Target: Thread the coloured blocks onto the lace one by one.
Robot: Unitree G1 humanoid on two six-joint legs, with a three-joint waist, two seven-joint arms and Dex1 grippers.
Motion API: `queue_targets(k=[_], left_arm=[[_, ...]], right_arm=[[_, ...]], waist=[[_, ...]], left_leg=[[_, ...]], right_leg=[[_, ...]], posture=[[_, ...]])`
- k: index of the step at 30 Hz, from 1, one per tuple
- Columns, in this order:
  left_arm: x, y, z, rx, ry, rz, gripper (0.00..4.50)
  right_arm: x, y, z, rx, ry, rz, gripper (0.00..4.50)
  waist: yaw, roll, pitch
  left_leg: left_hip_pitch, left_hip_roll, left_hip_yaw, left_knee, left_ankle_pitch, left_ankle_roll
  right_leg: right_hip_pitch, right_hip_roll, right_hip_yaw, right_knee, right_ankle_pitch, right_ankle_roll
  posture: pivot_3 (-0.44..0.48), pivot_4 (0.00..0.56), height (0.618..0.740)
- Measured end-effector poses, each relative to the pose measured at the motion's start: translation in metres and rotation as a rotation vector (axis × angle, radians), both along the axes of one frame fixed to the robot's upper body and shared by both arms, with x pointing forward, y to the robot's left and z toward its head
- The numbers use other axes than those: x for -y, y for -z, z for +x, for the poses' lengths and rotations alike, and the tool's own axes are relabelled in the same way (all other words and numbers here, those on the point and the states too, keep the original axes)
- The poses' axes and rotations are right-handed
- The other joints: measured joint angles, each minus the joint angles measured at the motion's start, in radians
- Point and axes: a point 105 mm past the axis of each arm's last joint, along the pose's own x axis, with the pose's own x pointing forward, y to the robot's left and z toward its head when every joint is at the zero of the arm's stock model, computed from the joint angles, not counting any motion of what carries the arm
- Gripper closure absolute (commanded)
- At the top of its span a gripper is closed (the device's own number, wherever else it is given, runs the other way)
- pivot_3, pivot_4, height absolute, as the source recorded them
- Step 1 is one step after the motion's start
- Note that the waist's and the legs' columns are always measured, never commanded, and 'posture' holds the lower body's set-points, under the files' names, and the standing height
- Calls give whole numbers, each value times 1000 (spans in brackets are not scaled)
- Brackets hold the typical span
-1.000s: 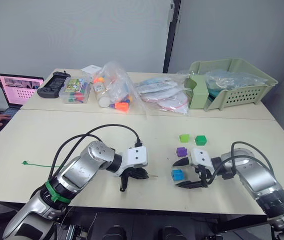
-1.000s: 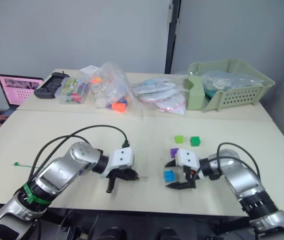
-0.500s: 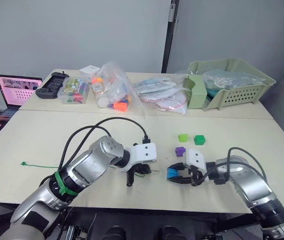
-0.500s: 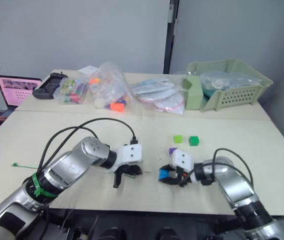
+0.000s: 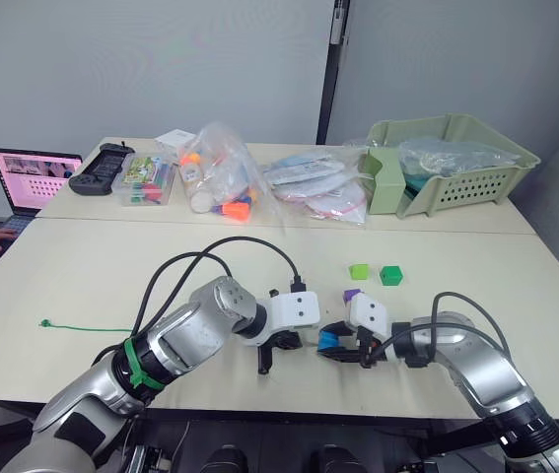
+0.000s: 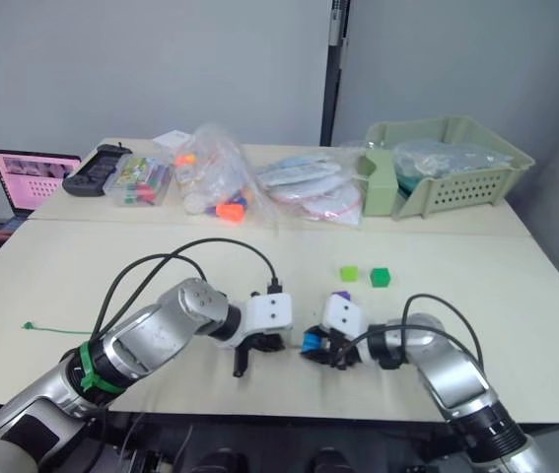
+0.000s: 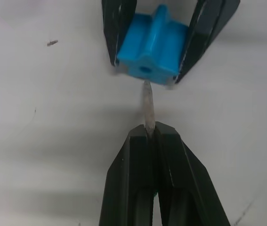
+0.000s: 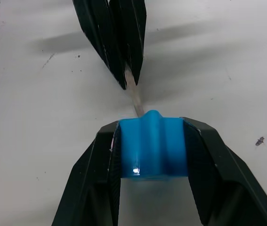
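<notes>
Grippers nose to nose at the near edge of the table [image 5: 289,266], which is why both sit so low and close. My left gripper [image 7: 150,133] is pinched fully closed on the lace's [image 5: 87,328] stiff pale tip [image 7: 147,104], leaving just enough sticking out to steer. My right gripper [image 8: 153,141] is clamped on the bright blue block [image 7: 153,44], fingers on its two sides so the face with the hole stays clear and turned toward the tip. Tip is right at the hole mouth; I can't tell if it's entered yet, looks slightly off-axis to me. Rest of the lace trails off to my left across the table, knot end well away. Purple block [image 5: 352,295] sits just behind the right gripper, lime green [image 5: 360,271] and dark green [image 5: 390,275] blocks further back, none threaded. Bags and basket at the far side are clutter
</notes>
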Motion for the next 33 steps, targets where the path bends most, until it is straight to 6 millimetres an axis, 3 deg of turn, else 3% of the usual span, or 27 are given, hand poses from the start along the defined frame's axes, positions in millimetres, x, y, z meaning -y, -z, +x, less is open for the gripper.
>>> queue_targets(k=[13, 21, 33], left_arm=[[4, 2, 0, -2, -10, -25, 4500], [-4, -5, 7, 15, -59, -56, 4500], [-1, -3, 1, -9, -53, -76, 4500]], right_arm=[[0, -1, -3, 1, -7, -4, 3126], [3, 0, -3, -3, -6, -20, 3126], [3, 1, -3, -2, -6, -22, 3126]], waist=[[4, 0, 0], [4, 0, 0], [5, 0, 0]], left_leg=[[0, -1, 0, 0, 0, 0], [0, -1, 0, 0, 0, 0], [0, -1, 0, 0, 0, 0]], right_leg=[[0, 0, 0, 0, 0, 0], [0, -1, 0, 0, 0, 0], [0, -1, 0, 0, 0, 0]], posture=[[0, 150, 740], [0, 150, 740], [0, 150, 740]])
